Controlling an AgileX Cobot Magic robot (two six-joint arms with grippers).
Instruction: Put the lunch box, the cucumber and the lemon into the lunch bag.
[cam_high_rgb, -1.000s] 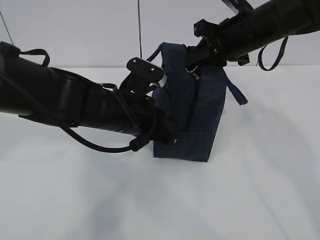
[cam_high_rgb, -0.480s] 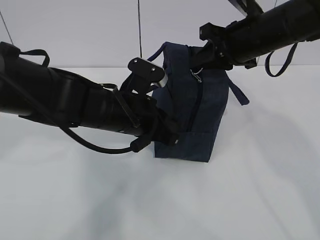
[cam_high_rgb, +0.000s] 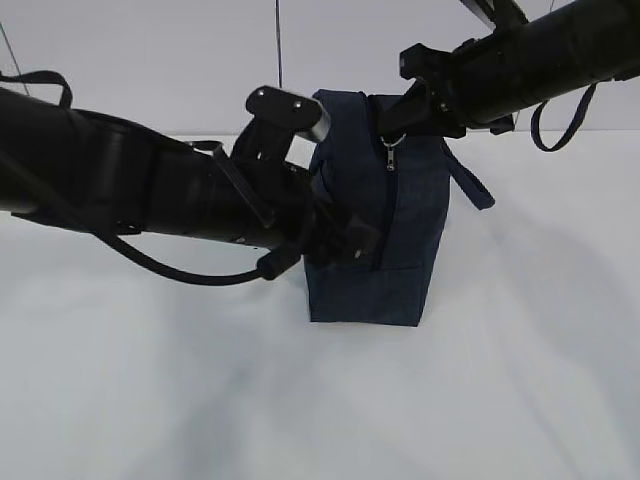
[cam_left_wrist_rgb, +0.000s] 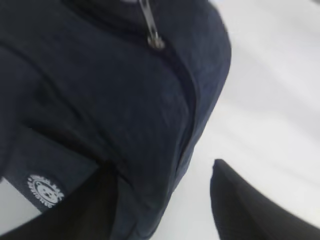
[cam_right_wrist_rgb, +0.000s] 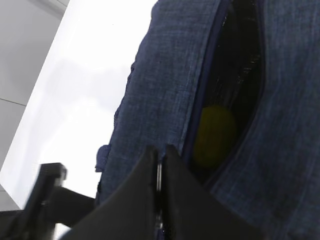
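much stayed hidden: the lunch box and the cucumber could not be seen in any view, and the left gripper (cam_high_rgb: 350, 243) had its tips lost in the exterior view behind its own black wrist, pressed up against the left face of the lunch bag (cam_high_rgb: 400, 270). in the left wrist view two dark, blurred fingers (cam_left_wrist_rgb: 240, 205) stood well apart at the bottom of the frame with nothing between them, so that claw was released and not gripping the fabric; the bag filled the frame just ahead of it, with the white round logo (cam_left_wrist_rgb: 45, 191) beside the left finger and a silver zipper pull (cam_left_wrist_rgb: 152, 35) further ahead, out of focus. the right gripper (cam_right_wrist_rgb: 160, 172) was clenched, its two fingers meeting on a thin sliver, and whether that was fabric or the zipper could not be told; its tip was also hidden in the exterior view at the bag's upper edge. just beyond that claw a dark slit gaped in the bag, and one lemon (cam_right_wrist_rgb: 215, 135) lay inside, partly shadowed, its long axis running along the slit. the single bag stood upright on the white table (cam_high_rgb: 520, 380), taller than wide, its zipper line running top to bottom down the facing side, a strap handle (cam_high_rgb: 470, 185) trailing to the right below the right arm.
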